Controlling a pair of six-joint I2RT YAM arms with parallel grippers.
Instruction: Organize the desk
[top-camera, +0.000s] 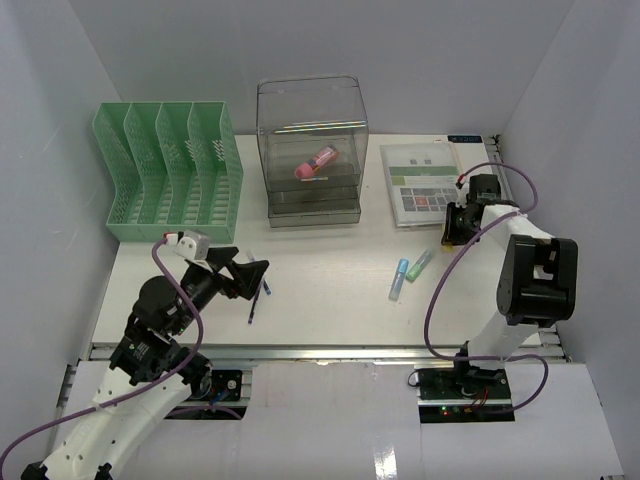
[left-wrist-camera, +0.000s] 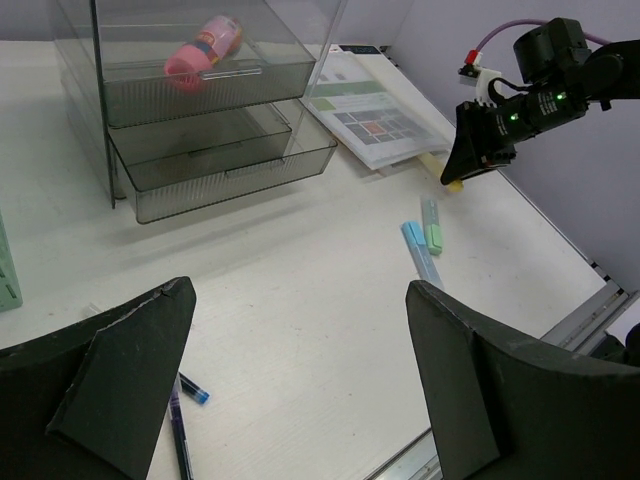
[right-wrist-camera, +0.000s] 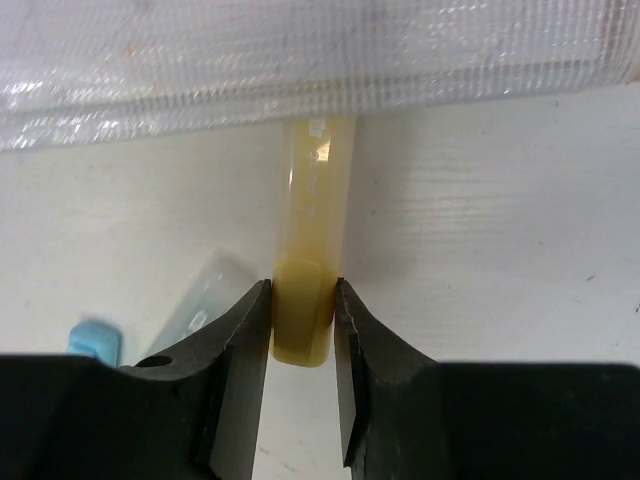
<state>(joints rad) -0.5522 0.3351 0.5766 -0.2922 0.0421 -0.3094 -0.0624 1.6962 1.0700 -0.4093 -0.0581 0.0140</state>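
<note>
The white desk (top-camera: 330, 310) has a silver rail (top-camera: 330, 352) along its near edge. My right gripper (right-wrist-camera: 303, 320) is shut on the near end of a yellow highlighter (right-wrist-camera: 312, 230). The highlighter's far end reaches the edge of a plastic-sleeved sheet (right-wrist-camera: 300, 60). In the top view this gripper (top-camera: 455, 235) is at the sheet's (top-camera: 428, 183) front right corner. My left gripper (left-wrist-camera: 300, 340) is open and empty above the desk's front left, near two dark pens (top-camera: 253, 300). In the top view it (top-camera: 248, 272) points right.
A blue highlighter (top-camera: 399, 279) and a green one (top-camera: 419, 265) lie mid-right. A clear drawer unit (top-camera: 312, 150) at the back holds a pink bottle (top-camera: 316, 163); its lower drawers stand pulled out. A green file rack (top-camera: 165, 170) stands back left.
</note>
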